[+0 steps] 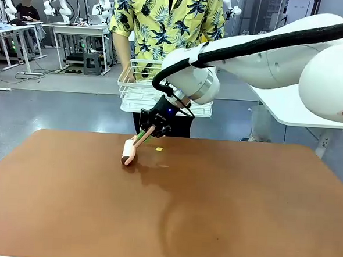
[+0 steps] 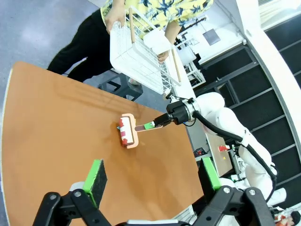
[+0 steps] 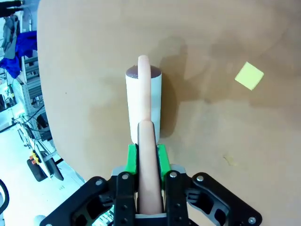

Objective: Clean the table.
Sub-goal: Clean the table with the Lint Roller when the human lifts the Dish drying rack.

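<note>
1. A wide reddish-brown table (image 1: 242,214) with rounded corners stretched from the near edge of the front view to the far side, where a person stood.
2. The right arm reached in from the right and across the middle. Its right gripper (image 1: 151,130) hung above the far part of the table, a little left of centre.
3. That claw was clamped on the pale pink handle of a lint roller (image 1: 129,151). In the right wrist view the green pads (image 3: 133,157) pressed the handle from both sides.
4. The roller's white drum lay against the tabletop, angled down and to the left from the claw.
5. A small yellow scrap (image 1: 158,148) lay on the table just to the right of the roller, apart from it.
6. The left gripper (image 2: 153,176) showed in its own wrist view, held high over the near part of the table, with its green-padded fingers (image 2: 96,176) standing wide apart and nothing between them.
7. The person at the far edge, in a yellow leaf-print shirt, held a white wire basket (image 1: 138,94) with both hands, above and beyond the table's far edge.
8. A smaller white table (image 1: 289,109) stood to the far right.
</note>
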### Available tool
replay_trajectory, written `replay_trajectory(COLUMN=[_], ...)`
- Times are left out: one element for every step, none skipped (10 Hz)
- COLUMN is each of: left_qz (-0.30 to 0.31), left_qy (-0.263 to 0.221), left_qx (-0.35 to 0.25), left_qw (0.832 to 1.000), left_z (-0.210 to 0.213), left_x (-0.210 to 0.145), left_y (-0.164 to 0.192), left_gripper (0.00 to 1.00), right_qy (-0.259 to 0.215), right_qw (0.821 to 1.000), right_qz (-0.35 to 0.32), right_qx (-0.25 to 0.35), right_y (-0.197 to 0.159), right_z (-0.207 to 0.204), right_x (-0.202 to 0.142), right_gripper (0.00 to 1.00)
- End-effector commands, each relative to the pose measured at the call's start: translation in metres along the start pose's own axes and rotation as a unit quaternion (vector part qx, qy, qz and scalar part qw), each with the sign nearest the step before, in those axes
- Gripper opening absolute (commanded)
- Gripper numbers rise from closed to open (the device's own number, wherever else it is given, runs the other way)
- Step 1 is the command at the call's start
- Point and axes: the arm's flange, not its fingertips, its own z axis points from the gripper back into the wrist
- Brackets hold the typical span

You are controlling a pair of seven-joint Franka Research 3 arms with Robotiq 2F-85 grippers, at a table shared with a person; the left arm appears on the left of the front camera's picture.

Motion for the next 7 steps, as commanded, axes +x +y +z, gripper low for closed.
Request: replay_trajectory(left_qz=[0.0,0.0,0.0,0.0,0.0,0.0,0.0], left_qy=[-0.003,-0.003,-0.003,-0.003,-0.003,-0.003,-0.003], left_qx=[-0.003,-0.003,-0.003,-0.003,-0.003,-0.003,-0.003], left_qw=[1.0,1.0,1.0,1.0,1.0,1.0,1.0], left_z=[0.002,0.002,0.002,0.002,0.002,0.002,0.002], left_x=[0.001,0.001,0.001,0.001,0.001,0.001,0.001], left_y=[0.0,0.0,0.0,0.0,0.0,0.0,0.0], left_gripper=[1.0,1.0,1.0,1.0,1.0,1.0,1.0], right_qy=[0.019,0.031,0.027,0.023,0.022,0.005,-0.005], right_qw=[0.999,0.999,0.998,0.997,0.994,0.992,0.993], right_qz=[0.006,0.011,0.012,0.005,-0.012,-0.039,-0.054], right_qx=[-0.029,-0.034,-0.048,-0.076,-0.103,-0.118,-0.109], right_y=[0.006,0.011,0.01,0.001,-0.014,-0.032,-0.049], right_z=[0.039,0.068,0.101,0.13,0.152,0.177,0.198], right_x=[-0.019,-0.027,-0.037,-0.047,-0.054,-0.061,-0.068], right_gripper=[0.21,0.21,0.21,0.21,0.21,0.21,0.21])
